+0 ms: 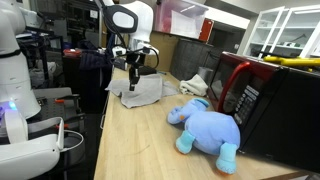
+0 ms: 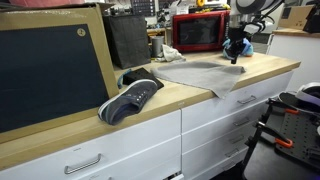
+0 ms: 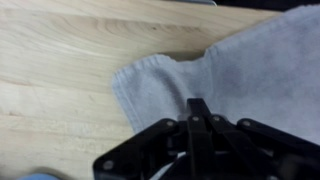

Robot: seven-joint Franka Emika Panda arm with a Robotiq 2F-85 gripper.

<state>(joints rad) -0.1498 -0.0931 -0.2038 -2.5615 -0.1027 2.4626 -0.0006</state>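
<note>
The tool (image 3: pixel 200 104) was low over the grey towel (image 3: pixel 250 70), its two fingers drawn together with no gap showing in the wrist view. Whether a fold of cloth sat pinched between them could not be told. The towel lay spread flat on the wooden counter (image 1: pixel 130 140), near its far end in an exterior view, with the tool (image 1: pixel 133 74) at its edge. This looked like a move over the cloth. Any lift from here would call for a firm pinch and a slow rise clear of the blue plush elephant (image 1: pixel 205 128) nearby. The red microwave (image 2: pixel 198 32) and the drawers (image 2: pixel 215 120) below were closed, so their contents were hidden.
</note>
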